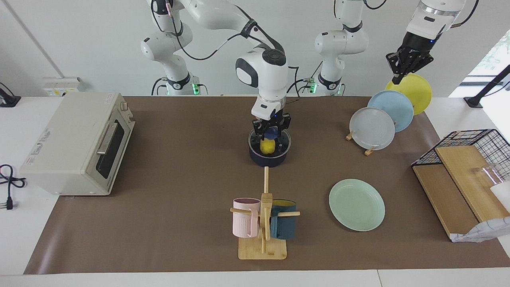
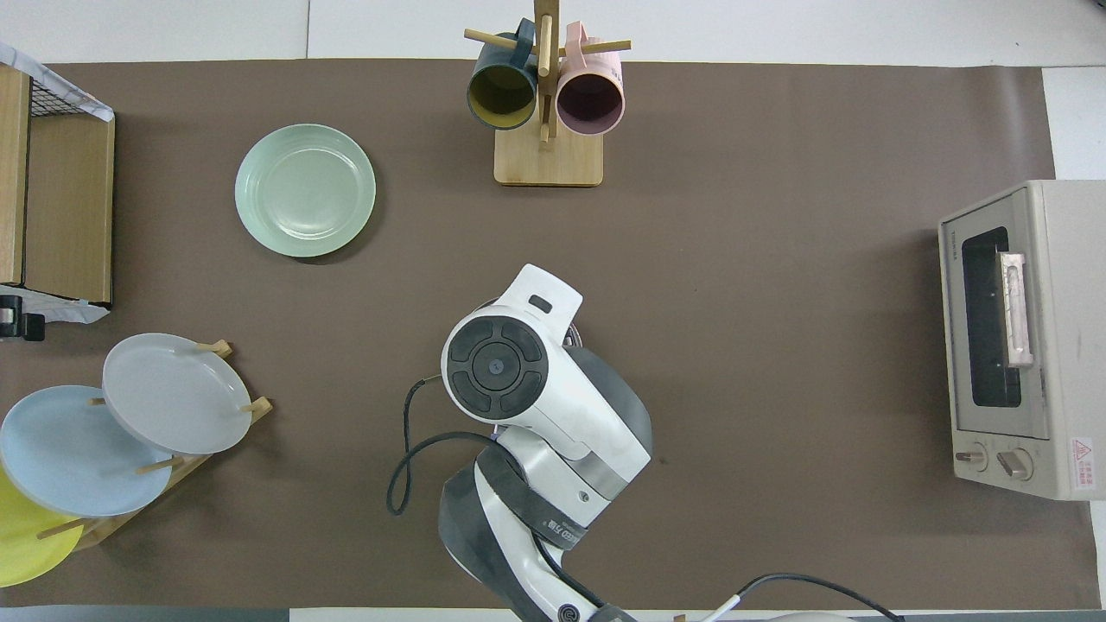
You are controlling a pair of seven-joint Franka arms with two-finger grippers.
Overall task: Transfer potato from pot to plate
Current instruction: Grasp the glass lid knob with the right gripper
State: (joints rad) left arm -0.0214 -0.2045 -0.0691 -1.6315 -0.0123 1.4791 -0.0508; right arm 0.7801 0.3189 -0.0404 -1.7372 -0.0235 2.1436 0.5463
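Observation:
The small yellow potato (image 1: pixel 267 146) lies in the dark navy pot (image 1: pixel 270 160) at the middle of the table. My right gripper (image 1: pixel 270 137) reaches straight down to the pot's lid and is shut on its blue knob. In the overhead view the right arm (image 2: pixel 518 389) hides both pot and potato. The mint-green plate (image 1: pixel 356 204) (image 2: pixel 305 190) lies flat and bare, farther from the robots than the pot and toward the left arm's end. My left gripper (image 1: pixel 395 79) waits shut, high over the plate rack, holding nothing.
A rack (image 1: pixel 373 148) with grey, blue and yellow plates stands near the left arm. A mug tree (image 1: pixel 263 219) with a pink and a teal mug stands farther out than the pot. A toaster oven (image 1: pixel 79 143) sits at the right arm's end, a wire basket (image 1: pixel 474 143) with wooden boards at the left arm's.

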